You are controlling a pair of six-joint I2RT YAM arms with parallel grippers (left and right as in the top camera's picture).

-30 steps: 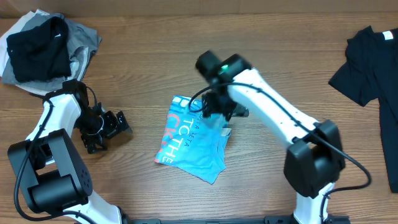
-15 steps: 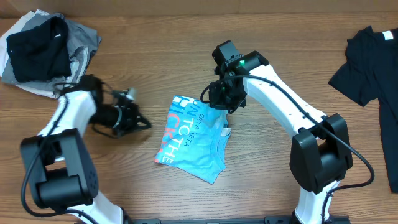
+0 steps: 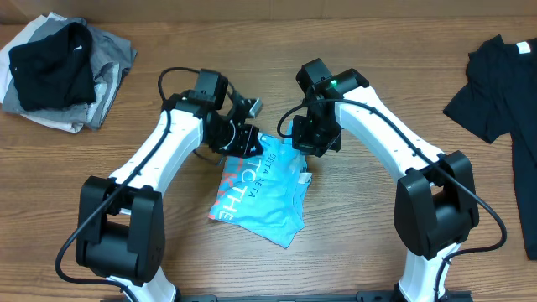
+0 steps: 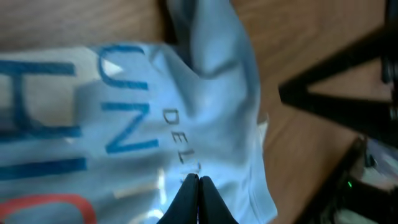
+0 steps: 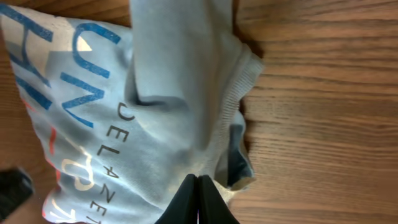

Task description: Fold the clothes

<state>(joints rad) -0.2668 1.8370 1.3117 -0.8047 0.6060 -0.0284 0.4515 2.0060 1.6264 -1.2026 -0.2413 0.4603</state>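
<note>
Though left claw [image 4: 191, 182] and right claw [image 5: 199, 182] hover closed tight over the blue shirt [image 3: 260, 197], any gripped cloth is hidden.

The left arm is swinging in from the far left of the table, bringing the left gripper [image 3: 249, 139] onto the upper edge of the light blue T-shirt [image 3: 260, 197]. Its jaws are now pressed together, where a second ago they stood wide. The right gripper [image 3: 309, 141] is also closed, just to the left gripper's right, above the shirt's collar end.
</note>
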